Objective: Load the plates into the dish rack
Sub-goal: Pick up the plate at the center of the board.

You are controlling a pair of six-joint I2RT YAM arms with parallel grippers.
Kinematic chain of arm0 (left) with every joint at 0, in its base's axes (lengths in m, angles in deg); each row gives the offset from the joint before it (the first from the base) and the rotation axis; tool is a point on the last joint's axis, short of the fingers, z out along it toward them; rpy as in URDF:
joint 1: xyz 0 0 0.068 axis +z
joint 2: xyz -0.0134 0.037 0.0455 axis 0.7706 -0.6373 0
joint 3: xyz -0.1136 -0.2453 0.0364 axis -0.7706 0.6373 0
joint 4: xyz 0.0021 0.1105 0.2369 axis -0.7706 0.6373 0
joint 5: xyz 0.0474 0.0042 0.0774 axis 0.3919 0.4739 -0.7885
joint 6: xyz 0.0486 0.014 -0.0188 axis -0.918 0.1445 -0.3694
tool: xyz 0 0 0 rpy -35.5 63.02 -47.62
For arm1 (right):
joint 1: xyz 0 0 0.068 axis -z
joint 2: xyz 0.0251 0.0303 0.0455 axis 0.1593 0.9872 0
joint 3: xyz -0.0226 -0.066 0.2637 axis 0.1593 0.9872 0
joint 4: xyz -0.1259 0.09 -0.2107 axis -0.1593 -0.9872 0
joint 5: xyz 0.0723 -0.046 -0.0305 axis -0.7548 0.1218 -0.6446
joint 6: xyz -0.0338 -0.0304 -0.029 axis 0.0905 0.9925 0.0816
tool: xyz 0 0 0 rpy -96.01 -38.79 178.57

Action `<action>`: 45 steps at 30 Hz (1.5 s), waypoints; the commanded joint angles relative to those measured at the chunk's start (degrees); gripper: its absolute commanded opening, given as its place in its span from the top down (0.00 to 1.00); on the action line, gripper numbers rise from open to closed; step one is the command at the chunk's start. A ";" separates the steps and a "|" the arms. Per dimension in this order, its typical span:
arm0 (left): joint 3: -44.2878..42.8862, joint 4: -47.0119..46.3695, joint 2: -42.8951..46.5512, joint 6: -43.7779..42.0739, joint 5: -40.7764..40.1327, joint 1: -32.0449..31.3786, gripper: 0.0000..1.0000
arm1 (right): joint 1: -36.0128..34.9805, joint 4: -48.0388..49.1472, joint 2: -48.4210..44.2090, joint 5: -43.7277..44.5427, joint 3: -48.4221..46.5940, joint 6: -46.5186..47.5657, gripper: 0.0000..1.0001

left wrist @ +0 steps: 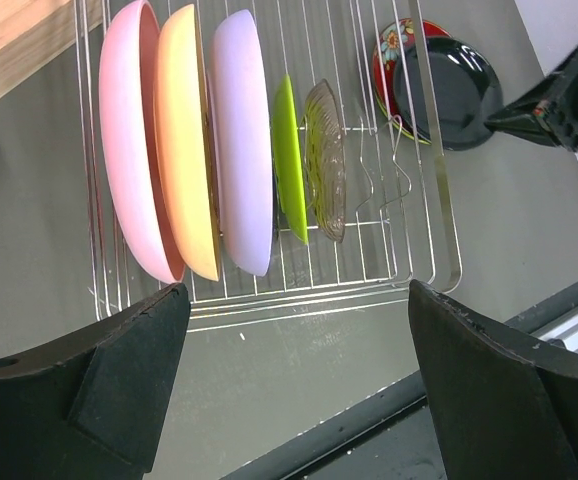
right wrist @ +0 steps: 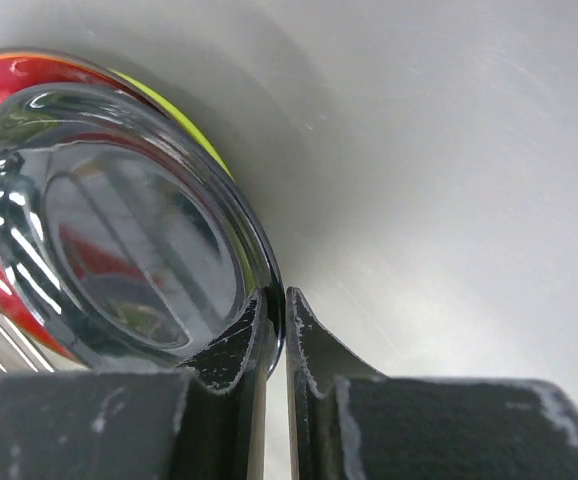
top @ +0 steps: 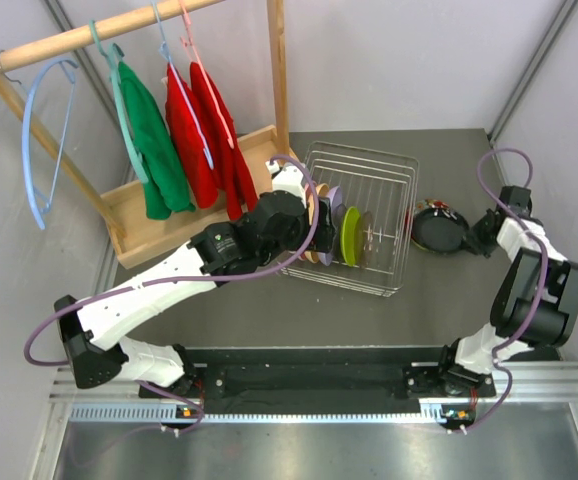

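Observation:
The dish rack holds a row of plates on edge: pink, orange-tan, lavender, lime green and clear. To the right of the rack a dark plate lies on a red plate. My right gripper is shut on the dark plate's right rim, one finger inside and one outside. My left gripper stands open high above the rack's left part, holding nothing.
A wooden clothes stand with hangers, a green garment and red garments fills the back left, close to the left arm. A grey wall rises just right of the plates. The dark front rail runs between the arm bases.

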 commanded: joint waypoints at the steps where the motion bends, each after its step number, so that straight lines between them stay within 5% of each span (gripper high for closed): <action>1: 0.34 -2.39 1.10 0.61 0.60 0.28 0.06 | 2.22 -3.24 -6.49 4.44 1.78 1.07 1.00; 21: 0.61 -4.93 0.66 1.49 3.15 0.54 0.05 | 10.93 -0.34 -20.12 -16.05 2.76 -3.33 1.00; 45: 0.60 -11.09 -2.59 3.78 11.93 4.49 0.01 | 8.04 -5.62 -37.08 -37.04 0.46 -6.40 1.00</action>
